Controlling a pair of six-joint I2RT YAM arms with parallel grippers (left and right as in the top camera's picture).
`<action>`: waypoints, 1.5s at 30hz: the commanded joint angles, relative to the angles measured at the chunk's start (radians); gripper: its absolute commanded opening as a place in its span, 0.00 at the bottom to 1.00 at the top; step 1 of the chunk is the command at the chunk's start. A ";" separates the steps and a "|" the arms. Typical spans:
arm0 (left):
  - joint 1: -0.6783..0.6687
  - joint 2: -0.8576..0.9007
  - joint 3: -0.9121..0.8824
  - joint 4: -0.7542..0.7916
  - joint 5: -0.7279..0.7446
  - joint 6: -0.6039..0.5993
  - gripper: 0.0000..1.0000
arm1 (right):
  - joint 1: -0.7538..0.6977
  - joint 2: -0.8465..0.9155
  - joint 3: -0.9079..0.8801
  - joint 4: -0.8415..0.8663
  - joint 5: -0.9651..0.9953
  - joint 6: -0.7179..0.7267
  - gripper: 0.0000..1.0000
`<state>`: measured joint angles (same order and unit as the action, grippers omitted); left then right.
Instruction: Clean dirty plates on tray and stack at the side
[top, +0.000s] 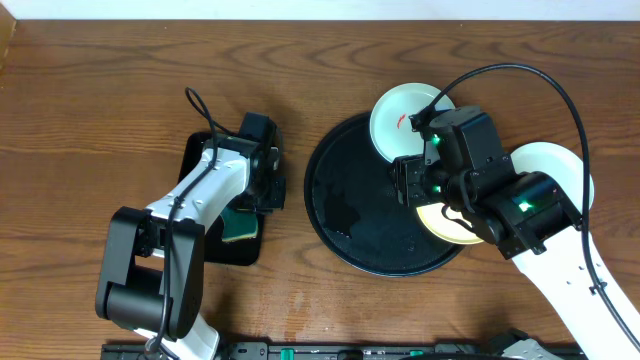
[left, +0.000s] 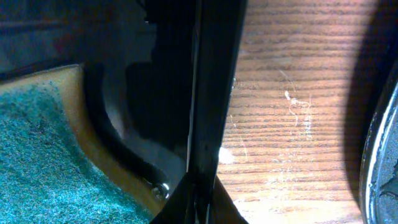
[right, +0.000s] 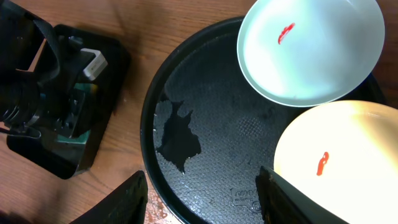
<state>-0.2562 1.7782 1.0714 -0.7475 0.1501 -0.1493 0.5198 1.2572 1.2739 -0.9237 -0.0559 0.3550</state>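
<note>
2 smeared plates (right: 311, 56) sit on the round tray (right: 217, 93).

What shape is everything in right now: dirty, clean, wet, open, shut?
Tray: wet patch near the left edge.
Mint plate: dirty, red smear, lying over the tray's rim.
Yellow plate: dirty, red smear, on the tray.
Third plate: off the tray, half hidden; smear cannot be told.
Sponge: lying in small tray.
Right gripper: open.
Left gripper: by the sponge; shut.
</note>
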 joint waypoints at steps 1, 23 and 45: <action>-0.027 0.007 0.014 0.026 -0.001 -0.021 0.08 | -0.010 0.000 0.000 -0.003 0.006 -0.012 0.55; -0.161 0.007 0.014 0.108 -0.001 -0.086 0.08 | -0.010 0.000 0.000 -0.015 0.006 -0.012 0.56; -0.194 0.004 0.015 0.203 -0.002 -0.264 0.10 | -0.010 0.000 0.000 -0.016 0.006 -0.013 0.56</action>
<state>-0.4465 1.7782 1.0714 -0.5674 0.1238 -0.3828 0.5198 1.2572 1.2739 -0.9386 -0.0559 0.3550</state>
